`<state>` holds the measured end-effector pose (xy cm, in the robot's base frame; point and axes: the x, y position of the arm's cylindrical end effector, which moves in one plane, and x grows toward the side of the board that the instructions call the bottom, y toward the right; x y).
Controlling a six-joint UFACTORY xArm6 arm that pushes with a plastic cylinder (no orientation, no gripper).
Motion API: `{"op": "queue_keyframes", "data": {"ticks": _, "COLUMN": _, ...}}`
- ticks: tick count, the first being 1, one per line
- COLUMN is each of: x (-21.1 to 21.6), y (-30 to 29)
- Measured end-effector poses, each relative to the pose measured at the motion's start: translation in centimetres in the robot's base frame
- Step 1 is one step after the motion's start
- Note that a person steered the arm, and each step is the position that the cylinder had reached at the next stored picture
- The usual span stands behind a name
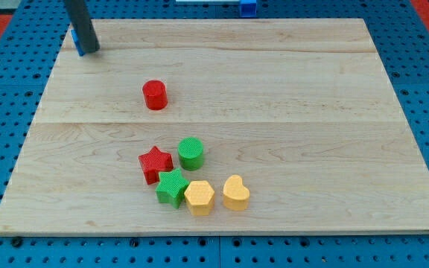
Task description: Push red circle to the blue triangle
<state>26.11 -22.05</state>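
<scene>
The red circle [155, 95] stands alone on the wooden board, left of centre. My tip [89, 50] rests near the board's top left corner, up and to the left of the red circle and well apart from it. A small blue piece [75, 39] shows just behind the rod at the left; most of it is hidden, so I cannot make out its shape.
A cluster lies below the red circle: a red star [155, 163], a green circle [191, 153], a green star [172, 186], a yellow hexagon [199, 197] and a yellow heart [235, 193]. A blue block [249, 7] sits beyond the board's top edge.
</scene>
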Motion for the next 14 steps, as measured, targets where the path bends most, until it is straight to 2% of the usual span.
{"op": "queue_keyframes", "data": {"ticks": 1, "x": 0.8, "y": 4.5}}
{"op": "queue_keyframes", "data": {"ticks": 2, "x": 1.9, "y": 12.9}}
{"op": "queue_keyframes", "data": {"ticks": 3, "x": 10.2, "y": 16.5}}
{"op": "queue_keyframes", "data": {"ticks": 4, "x": 13.2, "y": 16.6}}
{"op": "queue_keyframes", "data": {"ticks": 5, "x": 14.2, "y": 10.8}}
{"op": "queue_keyframes", "data": {"ticks": 6, "x": 15.6, "y": 11.9}}
{"op": "queue_keyframes", "data": {"ticks": 7, "x": 14.1, "y": 11.9}}
{"op": "queue_keyframes", "data": {"ticks": 10, "x": 13.3, "y": 11.9}}
{"op": "queue_keyframes", "data": {"ticks": 11, "x": 16.1, "y": 13.1}}
{"op": "queue_keyframes", "data": {"ticks": 12, "x": 17.1, "y": 11.1}}
{"op": "queue_keyframes", "data": {"ticks": 13, "x": 12.6, "y": 5.5}}
{"op": "queue_keyframes", "data": {"ticks": 14, "x": 13.1, "y": 5.0}}
